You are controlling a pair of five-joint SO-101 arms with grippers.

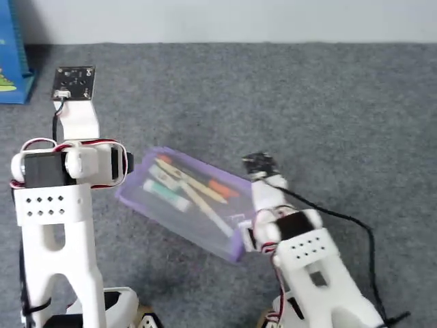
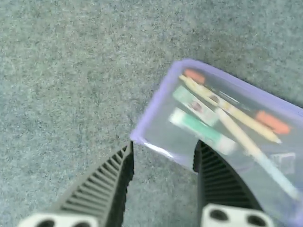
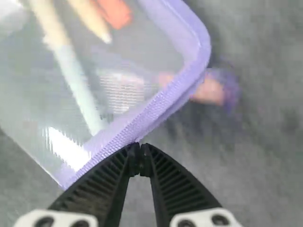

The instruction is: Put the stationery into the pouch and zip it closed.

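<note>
The pouch (image 1: 184, 205) lies slantwise between the two arms and blocks the lane there. The left pincer (image 2: 163, 151), jaws apart, hovers beside the left end of it, and the right pincer (image 3: 139, 147), tips together, touches its zip edge. Open passage lies over the far half of the desk (image 1: 307, 96); a black cable (image 1: 341, 219) trails beside the right arm, and a blue box (image 1: 12, 55) stands at the far left corner.
</note>
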